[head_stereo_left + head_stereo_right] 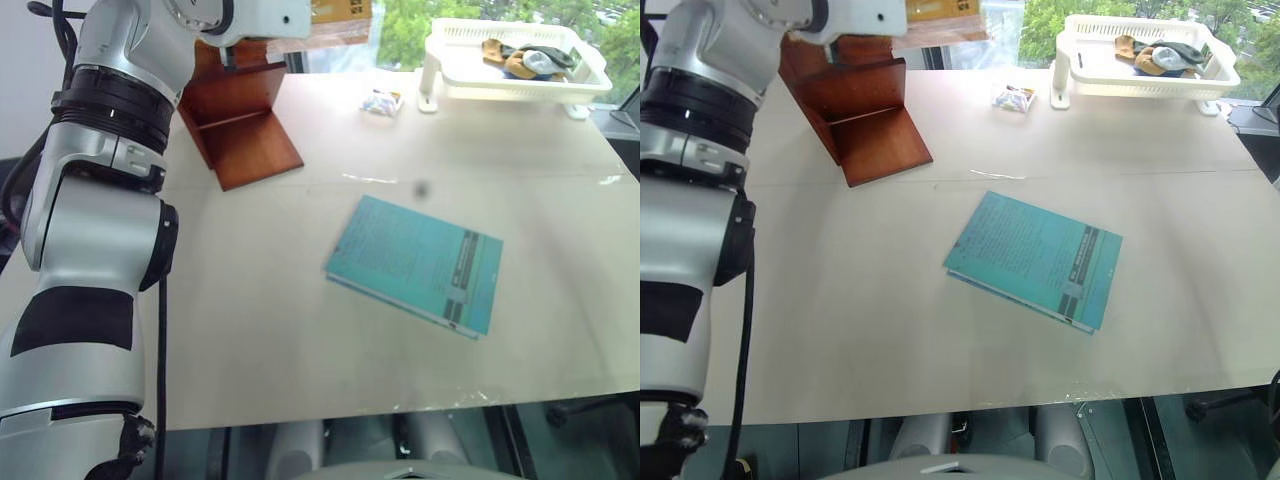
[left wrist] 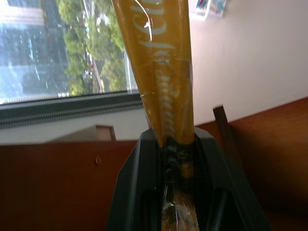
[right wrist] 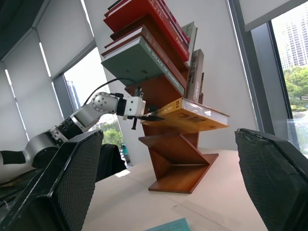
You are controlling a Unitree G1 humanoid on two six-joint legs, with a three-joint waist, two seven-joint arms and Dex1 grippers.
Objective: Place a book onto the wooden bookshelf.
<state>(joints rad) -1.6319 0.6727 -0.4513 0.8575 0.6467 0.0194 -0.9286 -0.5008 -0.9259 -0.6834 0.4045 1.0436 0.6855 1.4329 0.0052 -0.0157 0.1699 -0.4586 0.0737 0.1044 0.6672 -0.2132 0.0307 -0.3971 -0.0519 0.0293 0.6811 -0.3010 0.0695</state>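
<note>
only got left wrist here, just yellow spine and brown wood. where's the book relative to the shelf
observer: From the side, the left end effector holds the book nearly flat at a middle compartment of the wooden bookshelf. I cannot tell whether it rests there.
operator: anything on the shelf already
observer: Yes, several books sit in the compartments above it.
operator: any other book out on the table
observer: A teal book lies flat on the table, apart from the bookshelf.
</note>
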